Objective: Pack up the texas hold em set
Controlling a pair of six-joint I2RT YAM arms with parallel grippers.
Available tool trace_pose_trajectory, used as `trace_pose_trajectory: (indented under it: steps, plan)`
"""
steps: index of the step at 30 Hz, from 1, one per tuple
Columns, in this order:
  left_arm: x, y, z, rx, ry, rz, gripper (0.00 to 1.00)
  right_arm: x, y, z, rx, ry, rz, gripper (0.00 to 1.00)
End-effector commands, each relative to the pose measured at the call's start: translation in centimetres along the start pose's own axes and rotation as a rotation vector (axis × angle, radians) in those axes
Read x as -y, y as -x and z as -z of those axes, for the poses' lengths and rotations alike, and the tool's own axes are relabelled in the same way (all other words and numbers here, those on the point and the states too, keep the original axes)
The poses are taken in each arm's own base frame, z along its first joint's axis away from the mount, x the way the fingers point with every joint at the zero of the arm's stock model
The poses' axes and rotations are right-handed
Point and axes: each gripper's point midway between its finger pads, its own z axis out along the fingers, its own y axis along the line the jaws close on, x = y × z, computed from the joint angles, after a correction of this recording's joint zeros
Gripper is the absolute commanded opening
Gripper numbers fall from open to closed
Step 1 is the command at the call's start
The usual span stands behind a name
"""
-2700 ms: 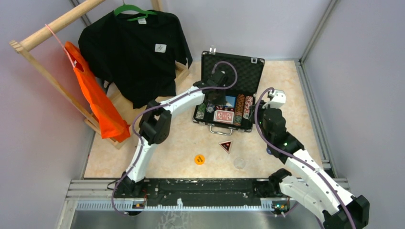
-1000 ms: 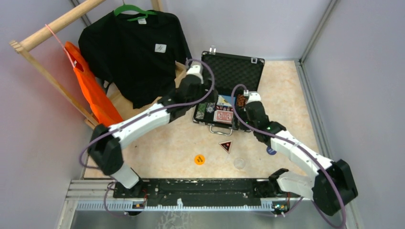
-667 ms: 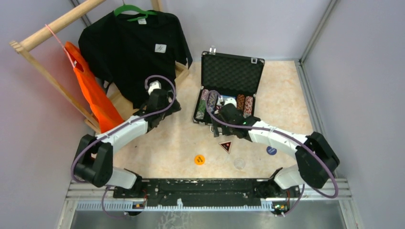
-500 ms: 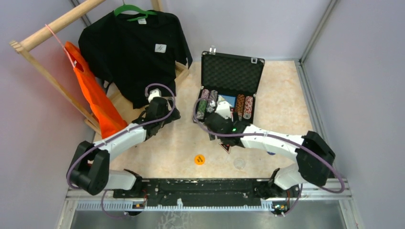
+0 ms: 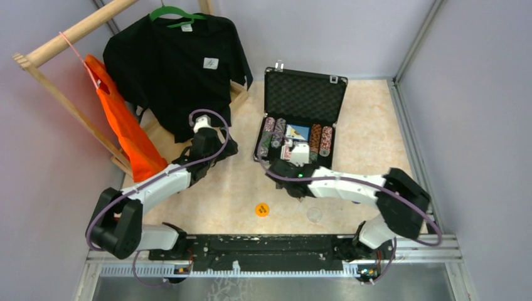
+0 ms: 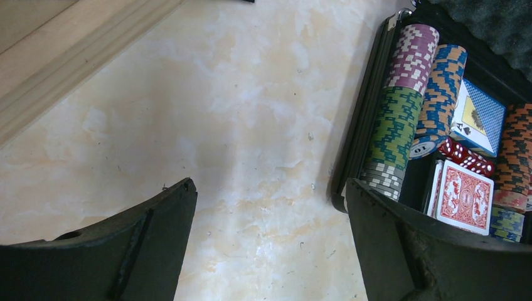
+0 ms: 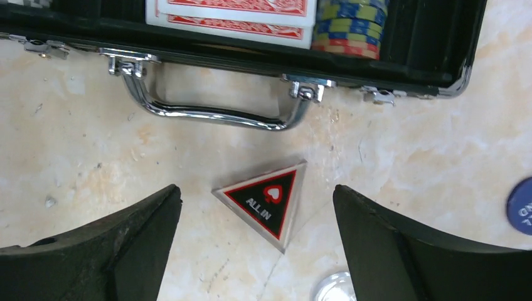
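The texas hold em set's black case (image 5: 270, 135) lies open on the table, its foam-lined lid (image 5: 305, 94) raised. In the case are striped chips (image 6: 401, 119), red dice (image 6: 465, 157) and red-backed cards (image 7: 232, 15). A triangular "ALL IN" token (image 7: 266, 204) lies in front of the silver handle (image 7: 213, 110). My right gripper (image 7: 257, 188) hovers over the token, open, one finger on each side. My left gripper (image 6: 270, 188) is open over bare table left of the case. An orange round token (image 5: 262, 209) and a clear round token (image 5: 314, 214) lie nearer the arms.
A blue round token (image 7: 521, 204) lies to the right of the triangle. A black T-shirt (image 5: 179, 69) and an orange bag (image 5: 128, 135) hang on a wooden rack (image 5: 69, 34) at the back left. Grey walls stand on both sides.
My right arm has swung from over the case down to the triangular token, and its jaws have opened wider. My left arm has pulled back from the case to the table on its left.
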Motion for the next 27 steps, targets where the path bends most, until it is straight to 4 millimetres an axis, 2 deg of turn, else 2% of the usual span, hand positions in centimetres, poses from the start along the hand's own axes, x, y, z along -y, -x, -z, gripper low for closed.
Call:
trace_pose_trajectory:
  steps: [1,5,10,14,27]
  plan:
    - [0.8,0.3,0.0,0.01,-0.039,0.011,0.93,-2.5,2.5,1.7,-0.006,0.309,-0.271,0.87]
    - [1.1,-0.3,-0.3,-0.015,-0.052,0.009,0.93,-1.6,1.7,1.4,-0.038,0.283,-0.229,0.84]
    - [1.1,-0.5,-0.5,-0.026,-0.046,0.005,0.93,-3.7,-0.3,0.5,-0.136,0.315,-0.163,0.85]
    - [0.7,-0.3,-0.5,-0.018,-0.029,-0.004,0.93,-4.6,-0.6,0.2,-0.156,0.358,-0.178,0.86]
    - [0.8,-1.2,-1.2,-0.057,-0.027,-0.009,0.93,-2.4,-1.4,-0.8,-0.181,0.291,-0.207,0.88]
